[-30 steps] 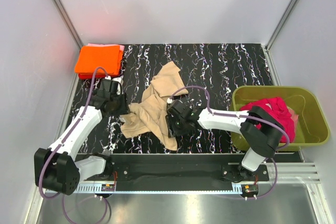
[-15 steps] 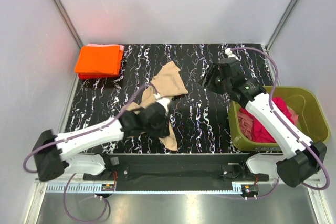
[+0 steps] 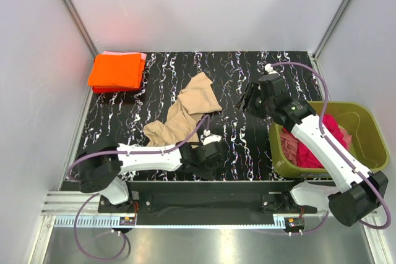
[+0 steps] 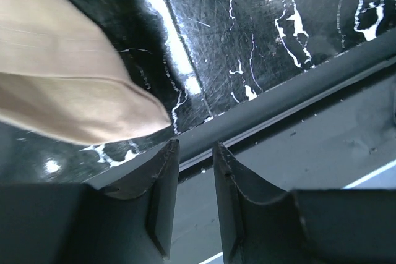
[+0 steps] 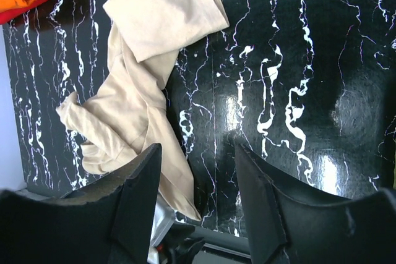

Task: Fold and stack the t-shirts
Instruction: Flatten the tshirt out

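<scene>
Tan shirt (image 3: 185, 114) lies crumpled mid-table (image 3: 247, 72), not gripped. Left gripper (image 4: 195, 153) is low at the near edge with its fingers a narrow gap apart and nothing between them. A shirt corner sits just beside one fingertip; can't tell if it's touching. Right gripper (image 5: 198, 146) hangs above the table, fingers wide apart, empty, shirt off to one side. The top view shows the pink shirt (image 3: 143, 57) under the folded orange shirt (image 3: 116, 71), and the red shirt (image 3: 318, 129) in the green tub (image 3: 365, 153).
</scene>
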`<action>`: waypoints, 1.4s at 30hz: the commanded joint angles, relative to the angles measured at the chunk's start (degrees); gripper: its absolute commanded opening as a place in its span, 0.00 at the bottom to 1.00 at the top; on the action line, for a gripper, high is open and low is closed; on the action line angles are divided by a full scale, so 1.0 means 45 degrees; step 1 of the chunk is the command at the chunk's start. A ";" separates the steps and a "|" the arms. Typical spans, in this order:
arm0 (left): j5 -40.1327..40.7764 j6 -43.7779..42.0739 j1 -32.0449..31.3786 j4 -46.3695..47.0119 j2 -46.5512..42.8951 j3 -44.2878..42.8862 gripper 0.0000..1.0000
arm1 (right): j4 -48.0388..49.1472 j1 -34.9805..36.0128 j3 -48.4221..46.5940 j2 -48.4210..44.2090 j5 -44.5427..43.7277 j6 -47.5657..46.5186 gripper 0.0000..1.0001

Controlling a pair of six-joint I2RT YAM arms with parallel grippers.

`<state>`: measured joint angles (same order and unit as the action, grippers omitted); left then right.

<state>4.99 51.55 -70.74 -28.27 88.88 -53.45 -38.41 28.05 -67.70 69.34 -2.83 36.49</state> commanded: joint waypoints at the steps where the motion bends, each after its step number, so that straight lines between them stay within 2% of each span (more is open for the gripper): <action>1: 0.0374 0.0673 -0.0198 0.0541 0.0443 -0.0485 0.33 | 0.0157 -0.0023 0.0103 -0.0721 0.0141 -0.0218 0.59; 14: 0.1584 0.0420 -0.0257 -0.0474 0.0541 -0.0700 0.36 | 0.0197 -0.0023 0.0299 -0.0995 0.0043 -0.0394 0.59; 26: 0.1566 0.0029 -0.0257 -0.0280 0.1946 -0.0895 0.36 | 0.0216 -0.0042 0.0299 -0.1132 0.0062 -0.0297 0.59; 29: 0.1411 -0.0107 -0.0257 -0.0221 0.2260 -0.0876 0.26 | 0.0255 -0.0042 0.0338 -0.1112 0.0024 -0.0316 0.59; 31: 0.1235 -0.0283 -0.0257 -0.0318 0.2066 -0.0837 0.14 | 0.0236 -0.0042 0.0435 -0.1015 -0.0034 -0.0316 0.59; 32: 0.1234 -0.0322 -0.0257 -0.0454 0.1852 -0.0817 0.02 | 0.0236 -0.0043 0.0474 -0.0976 -0.0074 -0.0355 0.59; 33: 0.1389 -0.0400 -0.0237 -0.1268 0.1231 -0.0914 0.00 | 0.0274 -0.0062 0.0494 -0.0898 -0.0093 -0.0316 0.59; 34: 0.2144 -0.0517 -0.0179 -0.2745 0.0297 -0.1205 0.00 | 0.0275 -0.0043 0.0455 -0.0723 -0.0113 -0.0258 0.59; 35: 0.2713 -0.0537 -0.0140 -0.2760 0.0288 -0.1363 0.00 | 0.0313 -0.0043 0.0455 -0.0625 -0.0113 -0.0219 0.59; 36: 0.3318 -0.0537 -0.0081 -0.4307 -0.0930 -0.1461 0.00 | 0.0372 -0.0043 0.0339 -0.0450 -0.0113 -0.0180 0.58; 37: 0.4194 -0.0596 0.0190 -0.4961 -0.1619 -0.1500 0.00 | 0.0430 -0.0043 0.0222 -0.0003 -0.0094 -0.0102 0.57; 39: 0.4631 -0.0771 0.0873 -0.6540 -0.3605 -0.1462 0.00 | 0.0450 -0.0043 -0.0148 0.0642 -0.0016 0.0152 0.56; 42: 0.4983 -0.1628 0.2707 -0.7212 -0.6093 -0.1209 0.00 | 0.0898 -0.0043 -0.1375 0.2629 0.0257 0.0698 0.55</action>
<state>19.66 47.75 -64.07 -50.74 71.96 -57.41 -38.17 28.05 -68.38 74.89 -2.31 37.15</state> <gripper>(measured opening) 0.009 0.553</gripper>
